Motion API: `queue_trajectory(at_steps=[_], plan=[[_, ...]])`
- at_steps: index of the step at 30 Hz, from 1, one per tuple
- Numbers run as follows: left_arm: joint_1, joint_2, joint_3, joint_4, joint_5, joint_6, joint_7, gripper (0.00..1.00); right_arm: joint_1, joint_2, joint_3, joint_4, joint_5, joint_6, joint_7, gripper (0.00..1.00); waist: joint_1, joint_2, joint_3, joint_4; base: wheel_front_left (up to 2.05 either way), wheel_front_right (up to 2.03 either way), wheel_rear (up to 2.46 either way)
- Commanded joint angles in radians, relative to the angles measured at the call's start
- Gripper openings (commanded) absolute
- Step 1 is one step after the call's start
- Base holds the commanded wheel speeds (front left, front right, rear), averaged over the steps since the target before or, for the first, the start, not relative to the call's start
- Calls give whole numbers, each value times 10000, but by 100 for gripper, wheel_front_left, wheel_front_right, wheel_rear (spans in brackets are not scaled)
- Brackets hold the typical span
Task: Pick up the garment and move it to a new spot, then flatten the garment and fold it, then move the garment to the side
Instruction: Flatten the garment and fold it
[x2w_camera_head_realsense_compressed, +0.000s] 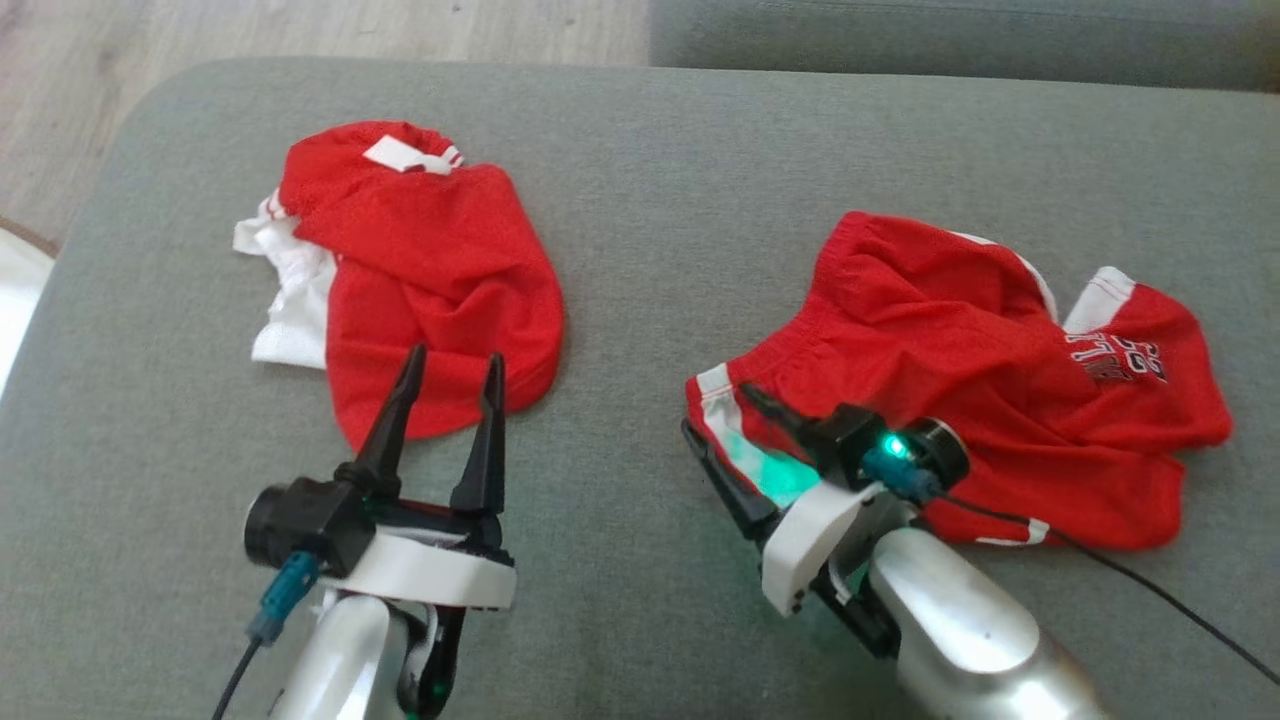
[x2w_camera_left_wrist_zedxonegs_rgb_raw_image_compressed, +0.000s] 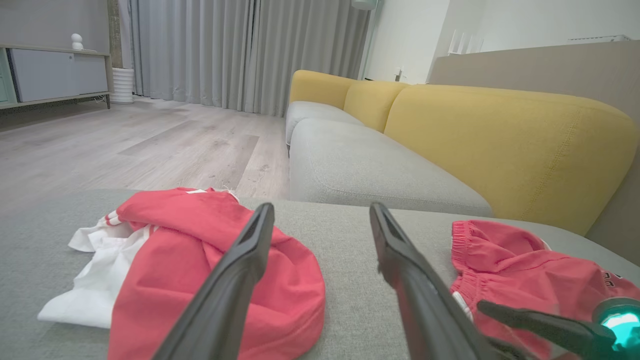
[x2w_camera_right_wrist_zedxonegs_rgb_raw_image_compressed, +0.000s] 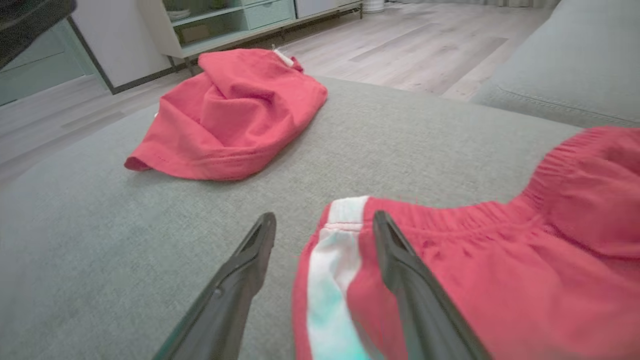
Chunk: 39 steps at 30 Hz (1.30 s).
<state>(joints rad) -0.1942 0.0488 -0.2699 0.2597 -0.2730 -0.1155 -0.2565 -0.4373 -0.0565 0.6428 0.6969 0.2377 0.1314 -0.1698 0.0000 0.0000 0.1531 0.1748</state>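
Red shorts (x2w_camera_head_realsense_compressed: 960, 370) lie crumpled on a grey cushion (x2w_camera_head_realsense_compressed: 650, 200), at about four o'clock in the head view. The elastic waistband faces eleven o'clock. A white side stripe runs along the corner at eight o'clock, and dark lettering shows on a leg toward three o'clock.

At that striped corner sits the right gripper (x2w_camera_head_realsense_compressed: 718, 410), its two dark fingers spread wide and gripping nothing. In the right wrist view, the gripper (x2w_camera_right_wrist_zedxonegs_rgb_raw_image_compressed: 324, 220) straddles the stripe: the finger at seven o'clock is over bare grey cloth, and the finger at five o'clock is over the red fabric of the shorts (x2w_camera_right_wrist_zedxonegs_rgb_raw_image_compressed: 500, 280). Whether either finger touches the cloth cannot be told. A green light glows on this wrist.

The left gripper (x2w_camera_head_realsense_compressed: 456, 355) is at seven o'clock in the head view, also wide apart and empty, with its tips at the near hem of a red and white shirt (x2w_camera_head_realsense_compressed: 430, 270). That shirt is bunched at ten o'clock, well apart from the shorts.

Beyond the cushion, the left wrist view shows a sofa (x2w_camera_left_wrist_zedxonegs_rgb_raw_image_compressed: 500, 135) with a yellow back at two o'clock and a pale wooden floor (x2w_camera_left_wrist_zedxonegs_rgb_raw_image_compressed: 150, 145) at ten o'clock.
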Motion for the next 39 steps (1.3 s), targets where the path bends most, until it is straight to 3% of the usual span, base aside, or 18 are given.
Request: queue_trajectory(at_steps=[1,9,14,21,28,39], plan=[[-342,35,372,-326,11,6,-53,100,-371,62,70,-223,63,-7,-180,100,0,0,-38,-100,0,0,0],[-192,27,661,-571,3,39,-53,100,-469,33,-988,-88,30,-7,-650,100,0,0,-331,-838,0,0,0],[-41,20,770,-728,-53,50,-53,100,114,-260,-3088,-1180,-602,-7,-881,100,0,0,-568,-1294,0,0,0],[134,17,828,-809,-183,49,-53,100,1904,-32,-5703,-2834,-1222,-7,-915,100,0,0,-749,-1779,0,0,0],[279,16,711,-846,-274,87,-53,100,3197,57,-5946,-2919,-813,-7,-918,100,0,0,-734,-2010,0,0,0],[136,15,512,-799,-294,86,-53,100,2423,61,-6601,-2749,-414,-7,-827,100,0,0,-426,-1767,0,0,0]])
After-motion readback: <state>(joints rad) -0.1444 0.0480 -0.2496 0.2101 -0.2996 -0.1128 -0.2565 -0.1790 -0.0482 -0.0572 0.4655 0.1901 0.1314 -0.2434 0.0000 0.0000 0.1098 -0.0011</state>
